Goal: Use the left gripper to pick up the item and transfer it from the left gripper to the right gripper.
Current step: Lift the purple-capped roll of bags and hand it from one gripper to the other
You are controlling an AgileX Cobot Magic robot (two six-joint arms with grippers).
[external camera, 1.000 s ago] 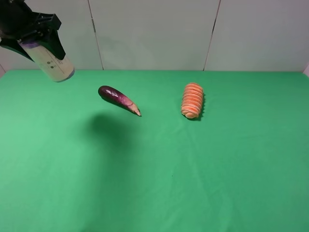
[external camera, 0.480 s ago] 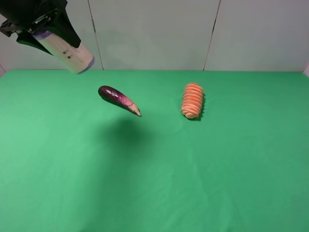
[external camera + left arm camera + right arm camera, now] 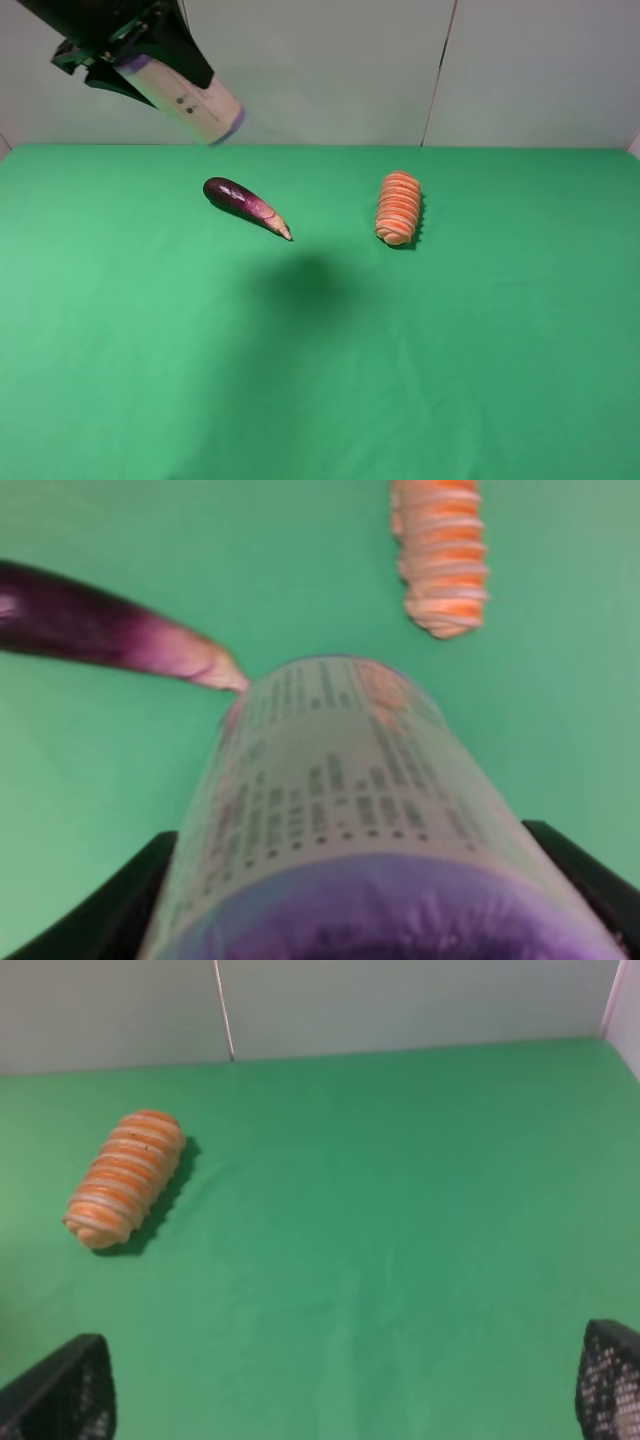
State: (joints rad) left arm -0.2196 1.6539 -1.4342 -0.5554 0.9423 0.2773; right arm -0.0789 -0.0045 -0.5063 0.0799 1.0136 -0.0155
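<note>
The item, a cream-white can [image 3: 192, 101] with purple ends and black print, is held high above the table at the upper left of the exterior view. My left gripper [image 3: 135, 62] is shut on its upper end, and the can tilts down toward the right. In the left wrist view the can [image 3: 340, 810] fills the picture between the two fingers [image 3: 100, 910]. My right gripper [image 3: 345, 1385] is open and empty; only its two fingertips [image 3: 60, 1385] show in the right wrist view. It is out of the exterior view.
A dark purple eggplant [image 3: 245, 206] lies on the green table [image 3: 420, 350] left of centre. An orange ribbed sliced-carrot piece [image 3: 399, 207] lies to its right, also in the right wrist view [image 3: 125, 1177]. A white wall runs along the back.
My left gripper has carried the can to the right and slightly up. The can's shadow on the table has moved right. The eggplant and carrot piece have not moved.
</note>
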